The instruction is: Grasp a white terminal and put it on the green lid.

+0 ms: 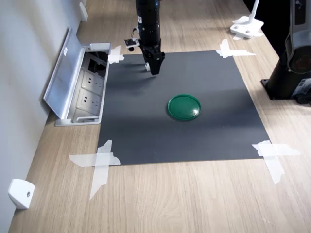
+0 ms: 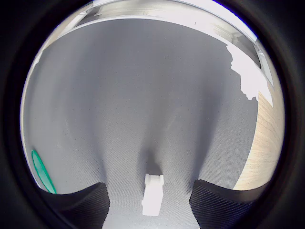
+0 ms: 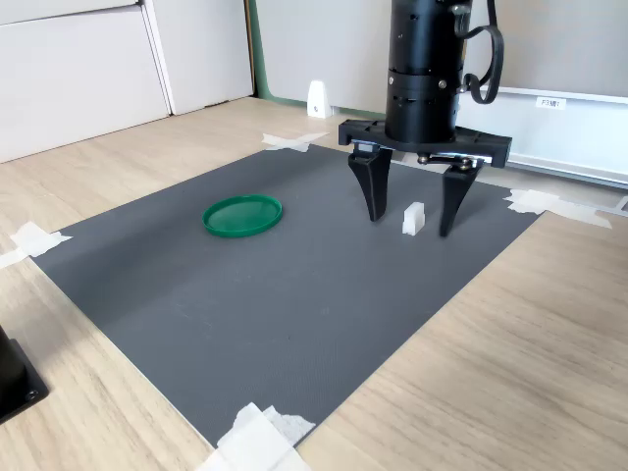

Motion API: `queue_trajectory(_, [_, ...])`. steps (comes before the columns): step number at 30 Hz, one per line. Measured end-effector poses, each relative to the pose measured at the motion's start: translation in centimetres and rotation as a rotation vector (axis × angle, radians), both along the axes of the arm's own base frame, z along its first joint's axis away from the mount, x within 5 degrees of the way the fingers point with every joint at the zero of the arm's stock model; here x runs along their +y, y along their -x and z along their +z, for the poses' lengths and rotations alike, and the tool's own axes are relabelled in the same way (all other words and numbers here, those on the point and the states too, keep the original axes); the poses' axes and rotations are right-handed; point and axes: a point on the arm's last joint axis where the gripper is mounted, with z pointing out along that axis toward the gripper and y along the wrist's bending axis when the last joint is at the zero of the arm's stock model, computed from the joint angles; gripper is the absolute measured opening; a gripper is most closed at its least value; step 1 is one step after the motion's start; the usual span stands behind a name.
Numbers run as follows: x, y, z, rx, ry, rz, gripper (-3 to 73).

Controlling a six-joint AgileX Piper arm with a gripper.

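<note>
On your wooden worktop the dark grey mat carries the flat round green plastic lid. In the second exterior view, your tiny white plastic terminal stands on the mat right of the lid, well apart, between the spread jaws of the black gripper.

A wooden table is covered by a dark mat, taped at its corners with white tape. A white wedge block is set near the table's edge.

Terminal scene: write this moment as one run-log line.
hand: open, straddling terminal | terminal: upright on mat, ungrasped | lid: empty, apart
</note>
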Motion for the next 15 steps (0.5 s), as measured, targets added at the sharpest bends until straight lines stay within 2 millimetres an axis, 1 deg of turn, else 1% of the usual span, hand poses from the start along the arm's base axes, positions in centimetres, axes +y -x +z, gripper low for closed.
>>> queue_trajectory(5, [0.00, 0.00, 0.00, 0.001, 0.002, 0.013, 70.6])
queue_trajectory(8, [0.09, 0.04, -0.01, 0.006, -0.006, 0.029, 66.3])
queue_trajectory(11, [0.11, 0.07, -0.01, 0.009, -0.008, 0.032, 57.1])
queue_trajectory(15, [0.13, 0.11, -0.02, 0.013, -0.011, 0.027, 37.8])
